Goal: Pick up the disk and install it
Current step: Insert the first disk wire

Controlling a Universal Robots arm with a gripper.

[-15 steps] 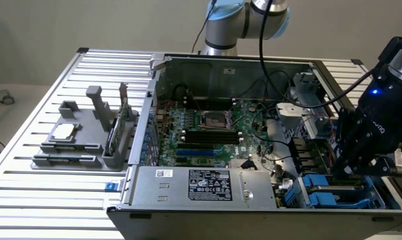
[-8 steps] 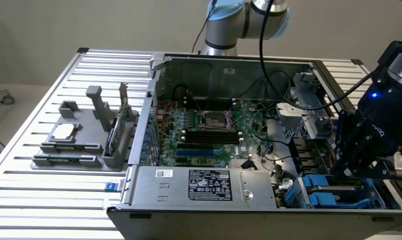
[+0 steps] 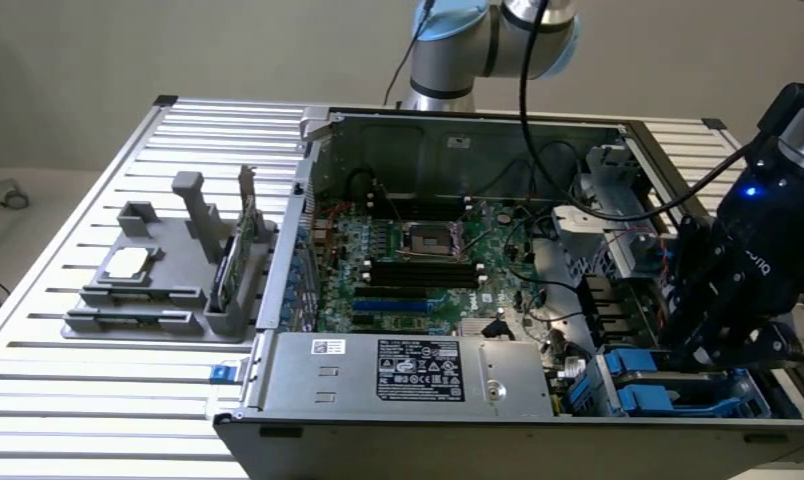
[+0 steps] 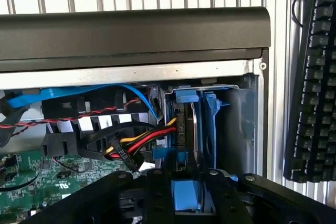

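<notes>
The arm reaches down into the near corner of the open computer case (image 3: 442, 300) at the exterior view's right. Its tool (image 4: 186, 192) hangs directly over the disk (image 4: 185, 124); whether its fingers are apart or gripping cannot be told. The disk stands on edge in the drive bay (image 3: 682, 385), blue rails along its sides.

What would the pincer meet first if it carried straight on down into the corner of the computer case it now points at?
Most likely the disk with its blue rails, standing on edge in the drive bay directly ahead of the pincer. Depth is unclear, so it may already be touching.
</notes>
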